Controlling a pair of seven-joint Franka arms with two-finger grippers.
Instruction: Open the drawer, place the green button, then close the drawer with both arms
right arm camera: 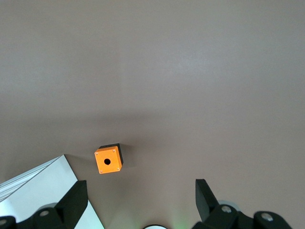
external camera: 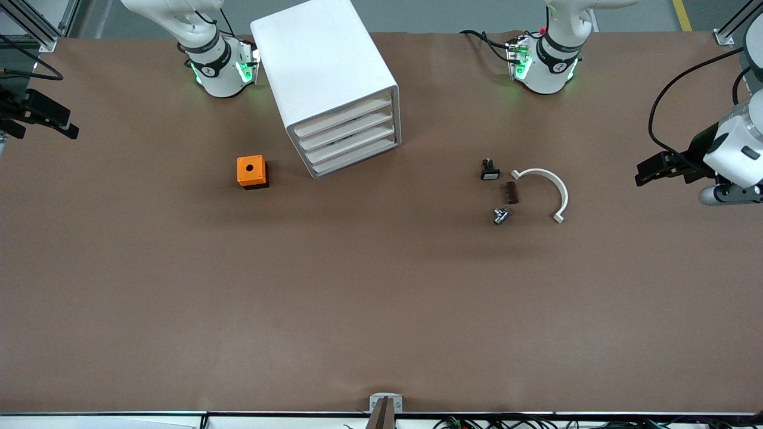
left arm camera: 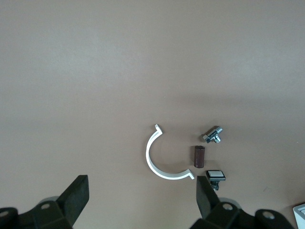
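Observation:
A white drawer cabinet (external camera: 331, 77) stands close to the right arm's base, and all of its drawers (external camera: 349, 140) are shut. The button is among the small parts near the white arc. My left gripper (external camera: 644, 173) hangs open over the left arm's end of the table, holding nothing. In the left wrist view that gripper (left arm camera: 143, 195) is spread wide above bare table, beside a cluster of small parts. My right gripper (external camera: 70, 127) hangs open over the right arm's end. In the right wrist view it (right arm camera: 140, 198) is empty, with a corner of the cabinet (right arm camera: 43, 186) under one finger.
An orange box with a hole (external camera: 252, 171) sits beside the cabinet, toward the right arm's end. Toward the left arm's end lie a black-and-white part (external camera: 490, 170), a brown cylinder (external camera: 511, 192), a silvery fitting (external camera: 501, 215) and a white arc (external camera: 547, 189).

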